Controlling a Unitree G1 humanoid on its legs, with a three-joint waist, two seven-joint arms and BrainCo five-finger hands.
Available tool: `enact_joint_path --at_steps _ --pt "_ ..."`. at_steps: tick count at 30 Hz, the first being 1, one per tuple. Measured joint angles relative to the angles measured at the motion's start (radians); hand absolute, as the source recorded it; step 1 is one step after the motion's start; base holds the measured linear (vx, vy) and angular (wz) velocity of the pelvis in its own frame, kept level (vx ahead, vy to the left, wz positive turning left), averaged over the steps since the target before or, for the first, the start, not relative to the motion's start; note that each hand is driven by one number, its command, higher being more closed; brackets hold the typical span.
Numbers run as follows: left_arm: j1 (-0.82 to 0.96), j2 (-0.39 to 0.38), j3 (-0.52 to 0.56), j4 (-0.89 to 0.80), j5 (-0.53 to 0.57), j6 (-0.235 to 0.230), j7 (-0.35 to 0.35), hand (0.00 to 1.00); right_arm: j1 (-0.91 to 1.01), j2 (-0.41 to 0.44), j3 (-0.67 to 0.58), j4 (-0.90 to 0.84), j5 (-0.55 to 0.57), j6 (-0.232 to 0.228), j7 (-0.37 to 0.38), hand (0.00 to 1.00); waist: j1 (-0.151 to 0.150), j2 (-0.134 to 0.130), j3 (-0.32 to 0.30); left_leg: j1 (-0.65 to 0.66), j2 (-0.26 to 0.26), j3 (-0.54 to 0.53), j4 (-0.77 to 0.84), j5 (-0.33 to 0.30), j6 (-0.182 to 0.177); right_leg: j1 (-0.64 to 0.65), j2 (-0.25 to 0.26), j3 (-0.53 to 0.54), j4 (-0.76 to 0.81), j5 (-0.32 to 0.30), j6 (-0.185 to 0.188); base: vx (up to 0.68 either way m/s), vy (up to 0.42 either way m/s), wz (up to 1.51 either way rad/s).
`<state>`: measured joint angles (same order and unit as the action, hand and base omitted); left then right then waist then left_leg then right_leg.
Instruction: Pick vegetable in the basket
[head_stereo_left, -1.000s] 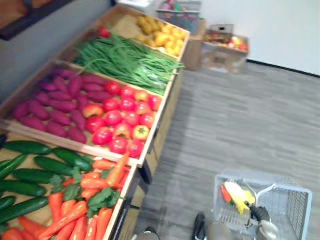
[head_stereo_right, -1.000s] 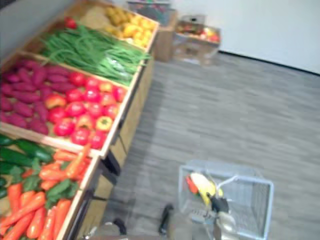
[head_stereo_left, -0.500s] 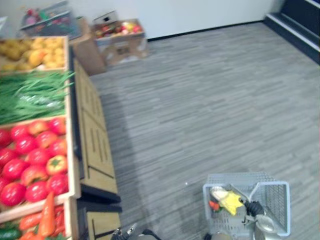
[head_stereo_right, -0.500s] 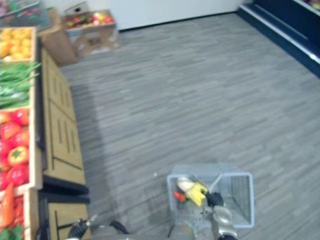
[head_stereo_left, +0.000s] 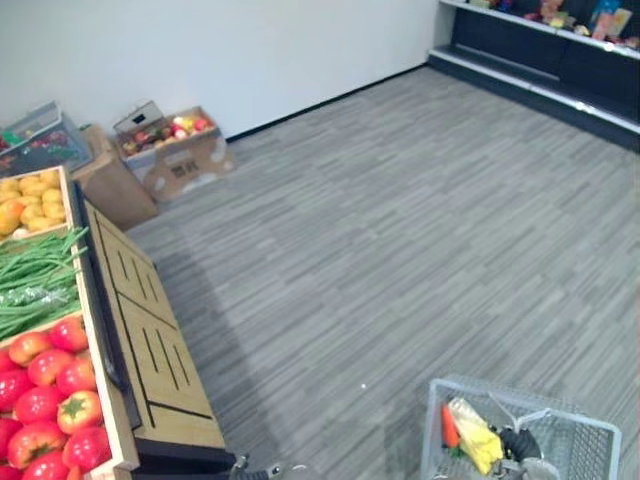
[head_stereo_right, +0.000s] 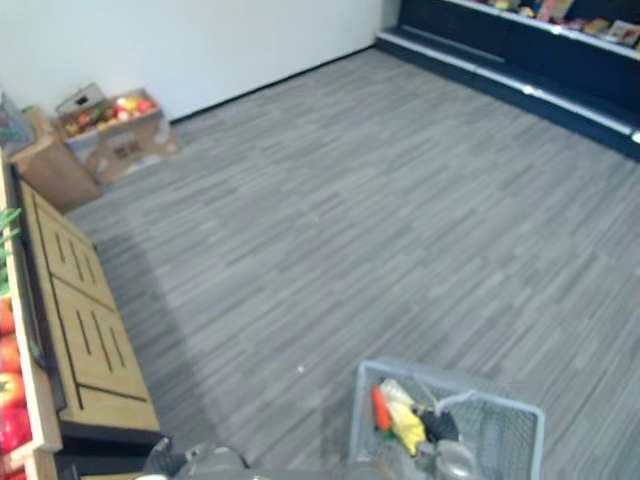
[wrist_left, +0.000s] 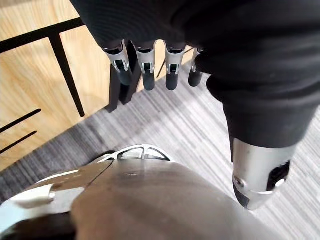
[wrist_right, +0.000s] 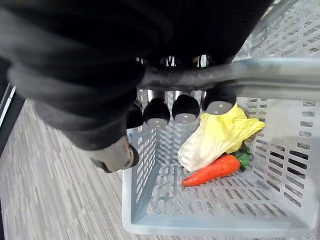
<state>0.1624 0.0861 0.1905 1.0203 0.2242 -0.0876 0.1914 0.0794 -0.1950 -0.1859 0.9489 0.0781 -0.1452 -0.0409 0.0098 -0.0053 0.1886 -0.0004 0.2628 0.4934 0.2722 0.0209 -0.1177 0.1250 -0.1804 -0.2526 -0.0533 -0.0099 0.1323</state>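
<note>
A pale grey plastic basket (head_stereo_left: 560, 408) hangs low at my right side. My right hand (wrist_right: 172, 107) is shut on the basket's handle (wrist_right: 270, 75), its fingers curled round the bar. Inside the basket lie an orange carrot (wrist_right: 212, 170) with a green top and a yellow-white leafy cabbage (wrist_right: 215, 140), touching each other. In the left eye view the carrot (head_stereo_left: 449, 428) sits by the basket's left wall. My left hand (wrist_left: 145, 70) hangs beside the wooden stand with straight fingers and holds nothing.
A wooden produce stand (head_stereo_left: 150, 360) runs along the left, with tomatoes (head_stereo_left: 45, 400), green beans (head_stereo_left: 35, 275) and yellow fruit (head_stereo_left: 25, 195). A cardboard box of produce (head_stereo_left: 175, 150) stands by the white wall. Dark shelves (head_stereo_left: 540, 50) line the far right. Grey plank floor (head_stereo_left: 400, 230) lies between.
The camera has swung away from the stand, so the crates slid off to the left and more floor shows. The basket stays in my right hand with the same contents.
</note>
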Motion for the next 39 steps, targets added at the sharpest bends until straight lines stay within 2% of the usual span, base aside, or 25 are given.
enact_joint_path --at_steps 4,7,10,12,14,15,16,17,18,19,20,21,22,23,24,25,27,29,31,33,34,35,36,38,39 --pt "-0.003 -0.001 0.003 0.015 0.025 -0.015 -0.001 0.0 -0.018 -0.02 0.026 -0.001 0.0 0.0 0.0 1.0 0.029 0.002 0.001 0.0 -0.031 -0.14 -0.049 -0.065 -0.008 -0.037 0.008 0.067 -0.057 0.051 0.005 -0.02 0.089 -0.42" --pt "-0.01 -0.008 0.003 0.026 0.028 -0.019 -0.003 0.0 -0.043 -0.031 0.036 -0.001 -0.001 0.001 0.0 1.0 0.041 0.025 -0.004 0.005 -0.044 -0.198 -0.075 -0.204 -0.023 -0.068 0.012 0.101 -0.059 0.065 0.03 -0.01 0.174 -0.36" --pt "-0.013 0.003 0.005 0.027 0.031 -0.019 -0.002 0.0 -0.033 -0.02 0.039 -0.008 -0.002 0.001 0.004 1.0 0.057 -0.011 0.004 0.004 -0.097 -0.215 -0.037 -0.266 -0.008 -0.078 -0.036 0.117 -0.03 0.053 0.042 0.02 0.172 -0.18" --pt "-0.012 0.002 0.003 0.026 0.031 -0.018 -0.003 0.0 -0.039 -0.018 0.038 -0.009 -0.002 0.001 0.003 1.0 0.079 -0.011 0.002 0.007 -0.12 -0.231 -0.021 -0.307 0.004 -0.137 -0.056 0.15 0.102 0.007 0.047 0.08 0.19 -0.45" --pt "-0.008 0.002 -0.005 0.042 0.031 -0.017 -0.003 0.0 -0.057 -0.011 0.039 -0.013 -0.002 -0.001 0.004 1.0 0.075 -0.006 0.001 0.032 -0.124 -0.23 -0.027 -0.321 0.019 -0.277 -0.071 0.138 0.395 -0.024 0.062 0.13 0.16 -0.27" --pt "-0.008 0.01 -0.013 0.043 0.031 -0.015 -0.003 0.0 -0.064 -0.003 0.04 -0.015 -0.002 -0.006 0.004 1.0 0.065 0.0 0.001 0.055 -0.129 -0.243 -0.026 -0.314 0.022 -0.346 -0.091 0.15 0.572 -0.019 0.07 0.2 0.115 0.2" --pt "-0.007 0.031 -0.03 0.04 0.031 -0.012 -0.004 0.0 -0.068 0.008 0.036 -0.016 -0.002 -0.008 0.004 1.0 0.055 -0.017 0.01 0.097 -0.131 -0.272 -0.03 -0.317 0.027 -0.385 -0.116 0.166 0.718 0.005 0.104 0.32 0.053 0.41" --pt "-0.003 0.034 -0.034 0.036 0.03 -0.01 -0.005 0.0 -0.067 0.016 0.035 -0.014 -0.002 -0.008 0.002 1.0 0.049 -0.015 0.014 0.116 -0.129 -0.285 -0.034 -0.317 0.027 -0.401 -0.127 0.159 0.767 -0.011 0.106 0.32 -0.04 0.54" --pt "0.0 0.044 -0.039 0.031 0.03 -0.009 -0.006 0.0 -0.065 0.023 0.038 -0.014 -0.002 -0.007 0.005 1.0 0.043 -0.02 0.012 0.136 -0.12 -0.303 -0.041 -0.317 0.027 -0.404 -0.133 0.122 0.789 -0.069 0.088 0.34 -0.117 0.56" --pt "-0.009 0.048 -0.036 0.024 0.028 -0.006 -0.005 0.0 -0.069 0.024 0.042 -0.015 -0.002 -0.007 0.006 1.0 0.042 -0.016 0.014 0.148 -0.092 -0.325 -0.046 -0.317 0.026 -0.408 -0.113 0.071 0.754 -0.12 0.028 0.36 -0.211 0.73" --pt "-0.017 0.044 -0.035 0.008 0.024 -0.003 -0.003 0.0 -0.079 0.024 0.038 -0.021 -0.001 -0.007 0.005 1.0 0.031 -0.006 0.018 0.15 -0.057 -0.364 -0.053 -0.316 0.023 -0.426 -0.074 0.035 0.668 -0.14 -0.007 0.34 -0.243 0.62" --pt "-0.019 0.043 -0.034 0.007 0.024 -0.003 -0.003 0.0 -0.082 0.024 0.035 -0.023 -0.001 -0.007 0.005 1.0 0.027 -0.005 0.018 0.15 -0.052 -0.371 -0.057 -0.312 0.016 -0.428 -0.068 0.035 0.638 -0.138 -0.007 0.29 -0.251 0.73" --pt "-0.024 0.043 -0.033 0.001 0.024 0.001 -0.003 0.0 -0.082 0.022 0.028 -0.036 0.0 -0.01 0.005 1.0 0.015 -0.009 0.016 0.15 -0.038 -0.393 -0.064 -0.304 0.001 -0.425 -0.06 0.047 0.497 -0.113 -0.006 0.32 -0.385 0.69" --pt "-0.023 0.043 -0.027 -0.006 0.024 0.001 -0.003 0.0 -0.074 0.022 0.014 -0.036 -0.001 -0.012 0.003 1.0 0.016 -0.025 0.009 0.158 -0.031 -0.415 -0.064 -0.305 -0.023 -0.412 -0.062 0.095 0.353 -0.03 -0.031 0.33 -0.433 0.75" --pt "-0.023 0.045 -0.025 -0.006 0.024 0.002 -0.002 0.0 -0.068 0.022 0.009 -0.036 -0.001 -0.012 0.002 1.0 0.016 -0.039 0.004 0.165 -0.027 -0.428 -0.063 -0.311 -0.041 -0.402 -0.065 0.117 0.307 0.058 -0.018 0.4 -0.518 0.58" --pt "-0.04 0.018 -0.017 0.004 0.023 0.004 -0.003 0.0 -0.078 0.009 -0.015 -0.03 -0.001 -0.008 -0.005 1.0 0.021 0.016 0.012 0.168 0.03 -0.448 -0.064 -0.303 -0.073 -0.381 -0.017 0.094 0.346 0.044 0.009 0.28 -0.372 0.5" --pt "-0.044 0.0 -0.017 -0.004 0.024 -0.005 -0.001 0.0 -0.095 -0.008 -0.034 -0.03 -0.001 -0.008 -0.005 1.0 0.02 0.017 0.015 0.17 0.039 -0.462 -0.086 -0.238 -0.091 -0.422 -0.011 0.11 0.463 -0.051 0.001 0.23 -0.331 0.43" --pt "-0.052 -0.004 -0.016 -0.005 0.022 -0.005 0.002 0.0 -0.089 -0.014 -0.031 -0.022 -0.001 -0.007 0.0 1.0 0.013 0.023 0.013 0.176 0.052 -0.52 -0.117 -0.155 -0.114 -0.42 -0.032 0.057 0.554 -0.142 -0.013 0.2 -0.313 0.62" --pt "-0.051 -0.007 -0.007 -0.004 0.019 -0.011 0.003 0.0 -0.087 -0.004 -0.025 0.002 -0.001 -0.008 0.005 1.0 0.01 0.03 0.007 0.142 0.067 -0.565 -0.097 -0.099 -0.121 -0.39 -0.03 0.003 0.553 -0.172 -0.029 0.15 -0.279 0.82" --pt "-0.051 -0.007 0.013 -0.005 0.015 -0.011 0.004 0.0 -0.081 0.001 -0.023 0.018 0.0 -0.004 0.007 1.0 0.005 0.027 0.005 0.068 0.078 -0.586 -0.045 -0.024 -0.089 -0.34 -0.031 -0.071 0.505 -0.18 -0.039 0.13 -0.282 1.04" --pt "-0.05 -0.004 0.012 -0.004 0.015 -0.008 0.007 0.0 -0.073 0.011 -0.035 0.028 0.0 0.003 0.008 1.0 0.0 0.017 0.002 0.026 0.085 -0.534 -0.038 0.055 -0.045 -0.301 -0.033 -0.12 0.449 -0.177 -0.043 0.09 -0.228 0.97" --pt "-0.047 -0.003 0.012 -0.004 0.016 -0.007 0.008 0.0 -0.071 0.018 -0.046 0.039 0.001 0.005 0.007 1.0 -0.002 0.014 0.001 0.015 0.092 -0.491 -0.048 0.105 -0.03 -0.275 -0.033 -0.151 0.416 -0.172 -0.051 0.12 -0.273 1.29" --pt "-0.041 0.001 0.012 -0.004 0.017 -0.002 0.01 0.0 -0.058 0.022 -0.055 0.045 0.002 0.007 0.007 1.0 -0.006 0.008 0.004 0.003 0.113 -0.377 -0.056 0.167 -0.016 -0.221 -0.033 -0.215 0.353 -0.159 -0.064 0.12 -0.206 1.14" --pt "-0.02 -0.004 0.011 -0.002 0.018 0.005 0.012 0.0 -0.047 0.025 -0.084 0.05 0.006 0.011 0.003 1.0 -0.009 0.013 0.005 -0.016 0.108 -0.138 0.02 0.07 -0.027 -0.132 -0.029 -0.302 0.281 -0.148 -0.072 0.13 -0.147 1.19" --pt "-0.016 -0.007 0.011 -0.003 0.019 0.004 0.012 0.0 -0.036 0.026 -0.093 0.052 0.009 0.011 0.0 1.0 -0.005 0.013 0.005 -0.017 0.073 -0.065 0.039 0.003 -0.035 -0.093 -0.032 -0.337 0.254 -0.145 -0.067 0.09 -0.056 0.91"
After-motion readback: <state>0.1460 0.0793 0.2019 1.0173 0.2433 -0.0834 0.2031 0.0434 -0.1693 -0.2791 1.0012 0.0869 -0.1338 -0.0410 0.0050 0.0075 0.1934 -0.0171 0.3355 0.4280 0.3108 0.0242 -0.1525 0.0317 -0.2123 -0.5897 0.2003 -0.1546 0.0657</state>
